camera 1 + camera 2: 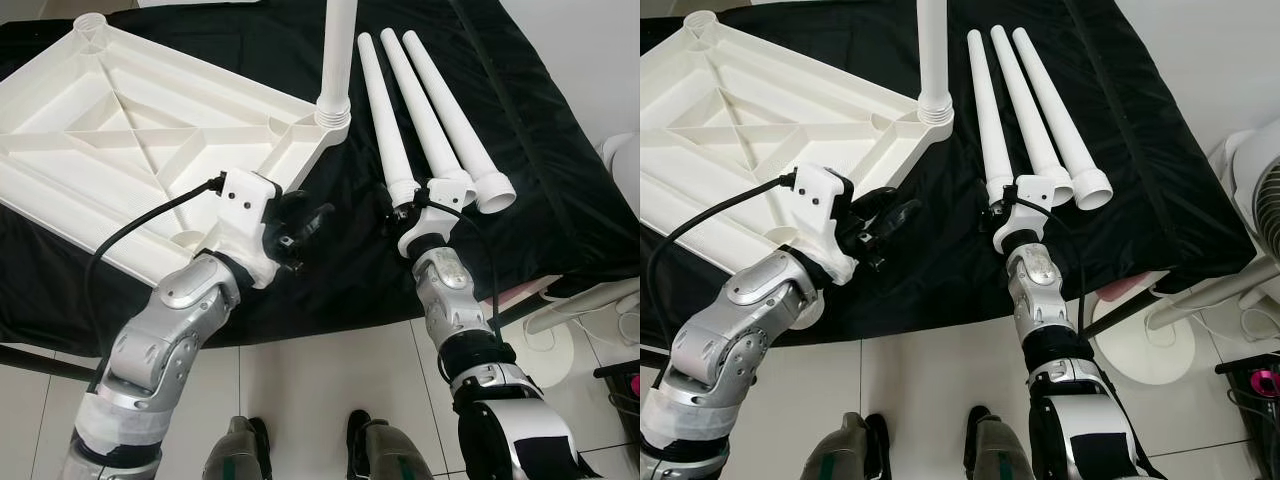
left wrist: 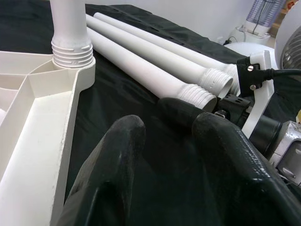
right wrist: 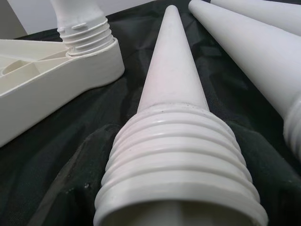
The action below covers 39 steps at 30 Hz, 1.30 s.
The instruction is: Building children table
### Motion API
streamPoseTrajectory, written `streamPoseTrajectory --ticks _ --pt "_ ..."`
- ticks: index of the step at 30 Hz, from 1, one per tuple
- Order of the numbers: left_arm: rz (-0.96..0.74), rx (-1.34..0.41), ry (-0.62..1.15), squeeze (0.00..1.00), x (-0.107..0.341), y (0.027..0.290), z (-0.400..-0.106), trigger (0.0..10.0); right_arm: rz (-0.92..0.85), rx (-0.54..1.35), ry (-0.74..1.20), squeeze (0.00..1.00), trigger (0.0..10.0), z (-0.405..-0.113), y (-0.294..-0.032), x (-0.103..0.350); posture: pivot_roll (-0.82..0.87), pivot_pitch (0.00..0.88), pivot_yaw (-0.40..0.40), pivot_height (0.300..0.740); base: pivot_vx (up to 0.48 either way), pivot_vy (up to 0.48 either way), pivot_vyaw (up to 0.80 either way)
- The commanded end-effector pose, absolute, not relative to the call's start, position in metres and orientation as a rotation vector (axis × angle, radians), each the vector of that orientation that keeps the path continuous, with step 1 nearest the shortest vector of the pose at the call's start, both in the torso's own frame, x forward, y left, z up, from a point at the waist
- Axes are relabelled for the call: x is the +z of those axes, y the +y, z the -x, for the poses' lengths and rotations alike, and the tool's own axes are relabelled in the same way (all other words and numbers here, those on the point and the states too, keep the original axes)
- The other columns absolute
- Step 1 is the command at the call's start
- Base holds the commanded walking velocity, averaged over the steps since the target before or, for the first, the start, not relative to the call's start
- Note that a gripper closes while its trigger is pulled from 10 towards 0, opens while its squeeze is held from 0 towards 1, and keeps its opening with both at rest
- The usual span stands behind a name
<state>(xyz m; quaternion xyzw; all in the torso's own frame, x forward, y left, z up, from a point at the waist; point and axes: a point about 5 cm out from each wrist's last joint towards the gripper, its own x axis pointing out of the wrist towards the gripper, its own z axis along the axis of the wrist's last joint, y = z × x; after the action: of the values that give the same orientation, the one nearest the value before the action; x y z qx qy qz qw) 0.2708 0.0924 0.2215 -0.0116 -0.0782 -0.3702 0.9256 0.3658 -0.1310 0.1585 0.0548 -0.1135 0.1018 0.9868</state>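
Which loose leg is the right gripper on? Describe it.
On the black cloth, right of the upturned white tabletop, lie three loose tapered legs. The target leg is the leftmost, nearest the screwed-in upright leg; the right gripper straddles its threaded end.

Upright leg in the tabletop socket is cut off by the top edge, so we can't see its tip. Tabletop's left side runs off-frame too. Right gripper fingertips hide behind the nearest loose leg's threaded end.

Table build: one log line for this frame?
tabletop upside down, one leg screwed in | right gripper on loose leg | left gripper open, idle
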Motion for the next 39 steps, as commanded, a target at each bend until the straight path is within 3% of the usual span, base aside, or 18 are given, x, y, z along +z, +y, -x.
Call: streamPoseTrajectory --ticks 1,2,3,15,22,23,25,26,33,34,39 --pt "0.013 -0.869 -0.157 0.0 0.222 0.087 -0.267 10.0 -0.113 0.208 -0.201 0.0 0.0 -0.364 -0.127 0.151 0.03 0.222 0.023 0.74 0.0 0.0 0.0" --pt "0.013 -0.869 -0.157 0.0 0.222 0.087 -0.267 10.0 -0.113 0.208 -0.201 0.0 0.0 -0.364 -0.127 0.151 0.03 0.222 0.023 0.74 0.0 0.0 0.0" --pt "-0.001 -0.854 -0.157 0.0 0.222 0.088 -0.27 10.0 -0.107 0.201 -0.214 0.0 10.0 -0.364 -0.128 0.154 0.03 0.211 0.021 0.74 0.0 0.0 0.0" --pt "0.025 -0.758 -0.146 0.0 0.227 0.092 -0.294 10.0 0.027 0.103 -0.36 0.0 10.0 -0.359 -0.145 0.182 -0.02 0.129 0.025 0.74 0.0 0.0 0.0" --pt "0.061 -0.769 -0.183 0.0 0.233 0.095 -0.303 10.0 -0.022 0.156 -0.461 0.0 10.0 -0.35 -0.148 0.201 -0.04 0.095 0.03 0.74 0.0 0.0 0.0" --pt "0.075 -0.776 -0.19 0.37 0.235 0.096 -0.305 10.0 -0.026 0.162 -0.48 0.0 10.0 -0.349 -0.148 0.206 -0.04 0.095 0.03 0.74 0.0 0.0 0.0" --pt "0.075 -0.776 -0.19 0.37 0.235 0.096 -0.305 10.0 -0.026 0.162 -0.48 0.0 10.0 -0.349 -0.148 0.206 -0.04 0.095 0.03 0.74 0.0 0.0 0.0" --pt "0.126 -0.832 -0.2 1.0 0.239 0.094 -0.304 10.0 -0.033 0.193 -0.554 0.0 10.0 -0.344 -0.146 0.221 -0.05 0.076 0.029 0.74 0.0 0.0 0.0" --pt "0.161 -0.944 -0.208 1.0 0.246 0.087 -0.297 10.0 -0.019 0.248 -0.649 0.0 10.0 -0.337 -0.141 0.245 -0.06 0.061 0.027 0.74 0.0 0.0 0.0" --pt "0.182 -0.973 -0.204 0.0 0.248 0.085 -0.296 10.0 -0.021 0.263 -0.672 0.0 10.0 -0.336 -0.14 0.251 -0.05 0.053 0.026 0.74 0.0 0.0 0.0" --pt "0.242 -1.089 -0.205 0.0 0.261 0.084 -0.289 10.0 -0.017 0.34 -0.799 0.0 10.0 -0.329 -0.132 0.284 -0.05 0.047 0.033 0.74 0.0 0.0 0.0"
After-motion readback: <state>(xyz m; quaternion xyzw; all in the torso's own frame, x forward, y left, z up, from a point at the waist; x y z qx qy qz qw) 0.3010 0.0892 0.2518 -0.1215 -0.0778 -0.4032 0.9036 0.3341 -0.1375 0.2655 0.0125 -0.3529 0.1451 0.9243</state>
